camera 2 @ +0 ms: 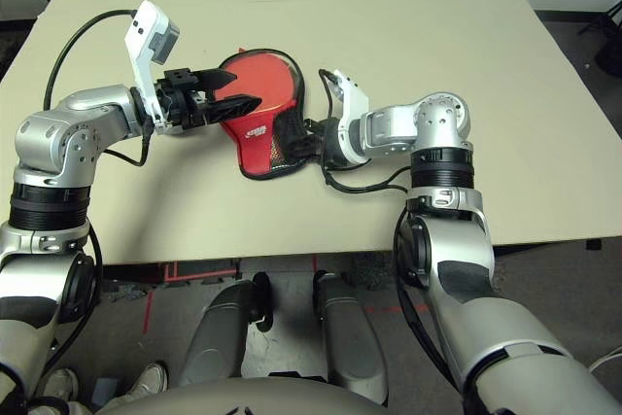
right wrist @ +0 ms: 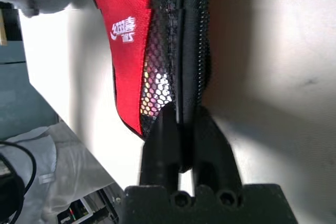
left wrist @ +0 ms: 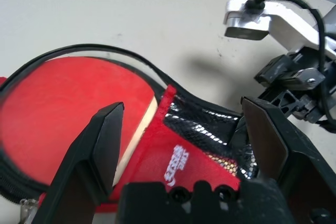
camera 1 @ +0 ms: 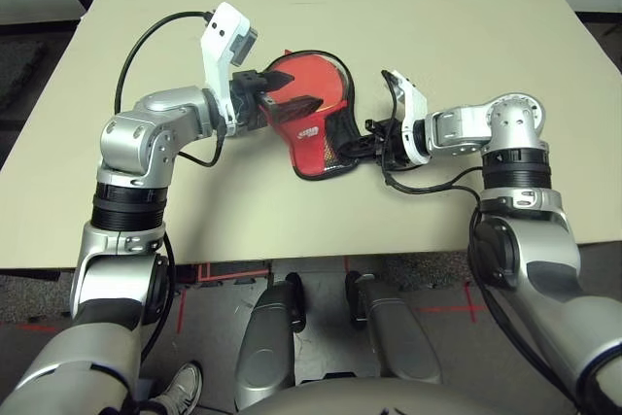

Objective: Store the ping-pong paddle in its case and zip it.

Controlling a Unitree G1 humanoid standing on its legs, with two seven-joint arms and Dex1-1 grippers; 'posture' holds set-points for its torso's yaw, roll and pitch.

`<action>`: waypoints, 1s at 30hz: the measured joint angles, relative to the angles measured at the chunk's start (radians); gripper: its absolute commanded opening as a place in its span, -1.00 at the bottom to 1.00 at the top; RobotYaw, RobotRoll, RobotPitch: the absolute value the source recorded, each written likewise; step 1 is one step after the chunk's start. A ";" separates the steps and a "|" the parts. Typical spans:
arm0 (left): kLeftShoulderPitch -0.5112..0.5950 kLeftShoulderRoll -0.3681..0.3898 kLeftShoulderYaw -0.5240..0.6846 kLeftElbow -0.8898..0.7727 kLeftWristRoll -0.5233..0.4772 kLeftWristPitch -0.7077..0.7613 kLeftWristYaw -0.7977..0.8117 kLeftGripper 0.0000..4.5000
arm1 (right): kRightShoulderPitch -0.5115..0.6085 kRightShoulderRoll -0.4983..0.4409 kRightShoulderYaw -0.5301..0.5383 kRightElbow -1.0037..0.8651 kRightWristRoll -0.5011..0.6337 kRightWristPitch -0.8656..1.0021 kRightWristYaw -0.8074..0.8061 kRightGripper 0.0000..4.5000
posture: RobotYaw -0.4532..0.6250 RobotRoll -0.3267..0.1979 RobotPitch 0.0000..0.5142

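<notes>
The right claw (right wrist: 181, 145) pinched the black edging of the soft case (camera 1: 309, 138), whose mesh pocket lay against its tips; the left claw (left wrist: 181, 161) stood spread above the red paddle (left wrist: 73, 108), which lay in the case's opening. The fabric would likely fold limply, the light paddle stay stiff, so the rim seemed the best hold. Beneath the claws stretched a smooth, pale table (camera 1: 243, 225); beyond the near edge, a shoe (camera 1: 182, 388) rested on grey floor.

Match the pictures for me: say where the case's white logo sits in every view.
Left eye view: right of centre-left, on the red fabric.
Right eye view: left of centre.
Left wrist view: low, just right of centre.
Right wrist view: upper left.
Shared landmark: black mesh pocket.
</notes>
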 measured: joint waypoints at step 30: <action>-0.010 -0.007 -0.020 0.042 0.018 -0.031 -0.023 1.00 | 0.283 -0.517 0.646 -0.504 0.798 -0.240 -0.040 -1.00 | -0.10 0.25 0.04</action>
